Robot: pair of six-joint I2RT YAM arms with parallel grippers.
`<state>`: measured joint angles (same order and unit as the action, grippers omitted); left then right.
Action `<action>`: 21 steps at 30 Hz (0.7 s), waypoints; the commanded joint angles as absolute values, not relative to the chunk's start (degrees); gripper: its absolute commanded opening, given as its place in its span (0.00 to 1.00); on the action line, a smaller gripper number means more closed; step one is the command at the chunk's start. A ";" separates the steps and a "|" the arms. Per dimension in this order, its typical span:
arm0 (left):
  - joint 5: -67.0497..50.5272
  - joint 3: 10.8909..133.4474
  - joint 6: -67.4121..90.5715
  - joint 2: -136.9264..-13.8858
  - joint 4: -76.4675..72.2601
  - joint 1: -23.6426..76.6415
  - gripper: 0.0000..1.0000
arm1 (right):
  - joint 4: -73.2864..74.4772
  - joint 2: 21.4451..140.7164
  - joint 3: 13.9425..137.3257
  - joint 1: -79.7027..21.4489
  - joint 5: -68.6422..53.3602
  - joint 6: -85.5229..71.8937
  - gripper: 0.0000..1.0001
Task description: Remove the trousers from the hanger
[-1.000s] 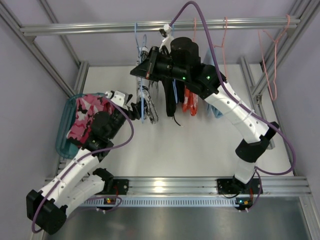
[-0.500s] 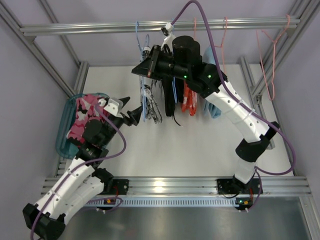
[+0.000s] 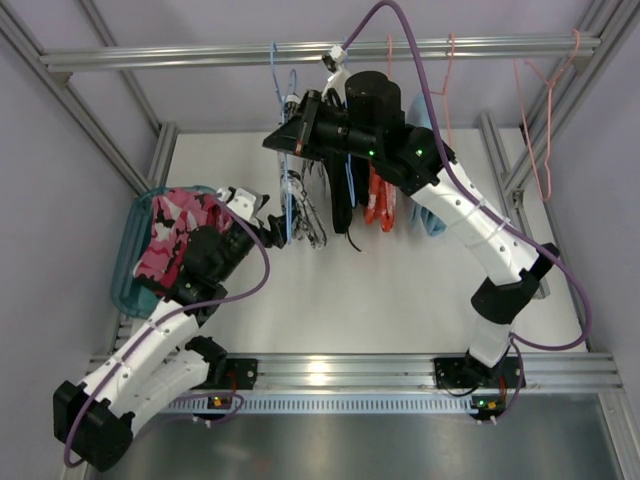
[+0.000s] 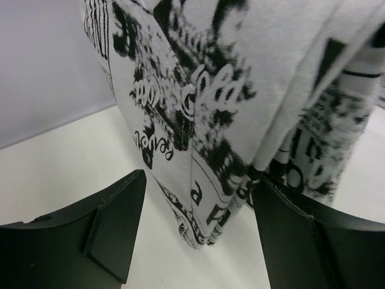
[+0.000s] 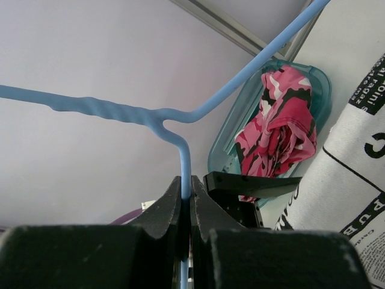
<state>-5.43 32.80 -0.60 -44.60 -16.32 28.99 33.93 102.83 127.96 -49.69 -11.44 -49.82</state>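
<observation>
**A:** Where are the white trousers with dense black print [image 3: 303, 212]?

**B:** Draped over the thin blue wire hanger [image 5: 184, 158], above the white desk [image 3: 400, 290]. The pink printed pair [image 3: 172, 235] lies in the teal plastic tray [image 3: 124, 268] at the left.

**A:** Which step, then?

**B:** Probably taking hold of the white pair. The left hand [image 4: 198, 180] has its fingers apart with the cloth's lower edge between them, not yet pinched. It needs to close, then draw the cloth off.

**A:** And the right arm?

**B:** It reaches up and across, its hand [image 5: 186, 188] clamped on the hanger's neck.

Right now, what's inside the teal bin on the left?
The pink printed trousers, bunched up in the teal bin. Anything beneath them is covered by the fabric.
</observation>
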 commanded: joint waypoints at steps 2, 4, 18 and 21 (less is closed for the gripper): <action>-0.80 35.07 -1.14 -46.75 -22.14 29.09 0.75 | 23.56 99.05 130.17 -49.40 -12.92 -49.83 0.00; 1.73 35.07 -2.45 -47.72 -23.11 29.09 0.74 | 23.55 98.88 129.73 -49.40 -13.18 -49.92 0.00; -1.94 39.72 5.89 -51.59 -29.27 29.71 0.80 | 23.29 99.40 129.11 -49.66 -13.45 -50.89 0.00; 1.39 40.78 4.84 -52.29 -29.27 29.71 0.80 | 23.29 98.97 128.50 -49.57 -13.71 -50.98 0.00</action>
<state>-1.48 37.23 3.70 -51.99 -23.16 29.43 31.90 102.74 126.72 -49.71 -12.86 -51.64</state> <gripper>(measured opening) 0.797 0.026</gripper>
